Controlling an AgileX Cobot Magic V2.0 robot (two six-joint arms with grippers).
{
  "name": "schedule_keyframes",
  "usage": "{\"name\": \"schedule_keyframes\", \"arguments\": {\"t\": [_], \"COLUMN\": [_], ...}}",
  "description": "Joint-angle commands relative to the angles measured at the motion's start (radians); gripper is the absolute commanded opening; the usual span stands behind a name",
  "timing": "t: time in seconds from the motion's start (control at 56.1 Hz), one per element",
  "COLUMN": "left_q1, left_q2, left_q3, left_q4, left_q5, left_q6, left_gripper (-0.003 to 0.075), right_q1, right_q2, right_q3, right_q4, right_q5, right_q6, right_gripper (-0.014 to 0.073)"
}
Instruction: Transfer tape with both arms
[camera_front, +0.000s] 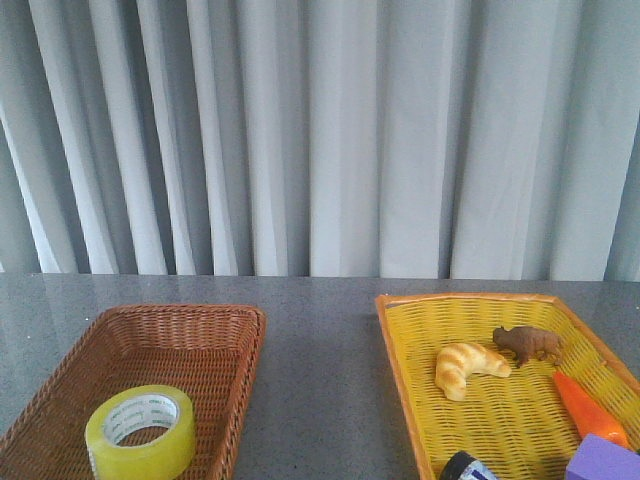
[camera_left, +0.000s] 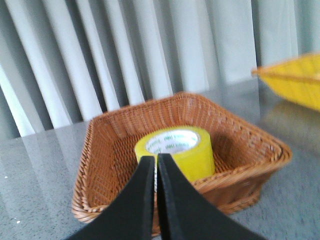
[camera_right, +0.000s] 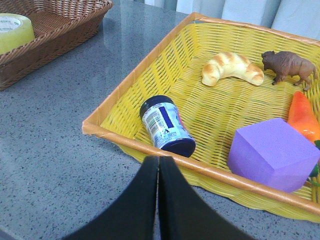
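Observation:
The tape (camera_front: 141, 431), a wide yellow roll with a white printed core, lies flat in the brown wicker basket (camera_front: 215, 330) at the front left of the table. The left wrist view shows the tape (camera_left: 182, 152) just beyond my left gripper (camera_left: 156, 159), whose black fingers are pressed together with nothing between them. My right gripper (camera_right: 159, 160) is shut too and empty, hovering over the grey table just outside the near rim of the yellow basket (camera_right: 150, 60). A sliver of the tape (camera_right: 14, 31) shows in the right wrist view. Neither arm appears in the front view.
The yellow basket (camera_front: 400, 350) at the right holds a croissant (camera_front: 467, 367), a brown bison figure (camera_front: 528, 344), an orange carrot (camera_front: 590, 408), a purple block (camera_right: 272, 152) and a dark blue jar (camera_right: 166, 126) lying on its side. A grey curtain hangs behind the table.

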Motion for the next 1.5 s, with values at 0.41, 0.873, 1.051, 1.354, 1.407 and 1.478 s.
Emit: {"name": "schedule_keyframes", "arguments": {"t": [0.41,0.873,1.051,1.354,1.407,1.478], "left_q1": [0.138,0.140,0.140,0.140,0.140,0.140], "left_q2": [-0.307,-0.307,-0.307,-0.307,-0.307,-0.307], "left_q3": [0.010,0.009,0.009,0.009,0.009,0.009], "left_q4": [-0.104,-0.104,-0.104,-0.104,-0.104,-0.104], "left_q5": [0.220,0.222,0.223,0.223,0.223,0.223], "left_q6": [0.029,0.028,0.028,0.028,0.028,0.028], "left_gripper": [-0.0007,-0.0007,-0.0007,-0.0007,-0.0007,-0.0007], "right_q1": [-0.005,-0.005,-0.005,-0.005,-0.005,-0.005], "right_q2": [0.002,0.002,0.002,0.002,0.002,0.002], "right_q3": [-0.025,-0.025,-0.025,-0.025,-0.025,-0.025], "right_q4": [0.008,0.008,0.008,0.008,0.008,0.008], "right_q5": [-0.062,-0.062,-0.062,-0.062,-0.062,-0.062], "right_q6": [-0.002,-0.002,-0.002,-0.002,-0.002,-0.002], "right_gripper": [-0.0004,-0.0004,-0.0004,-0.0004,-0.0004,-0.0004]}}
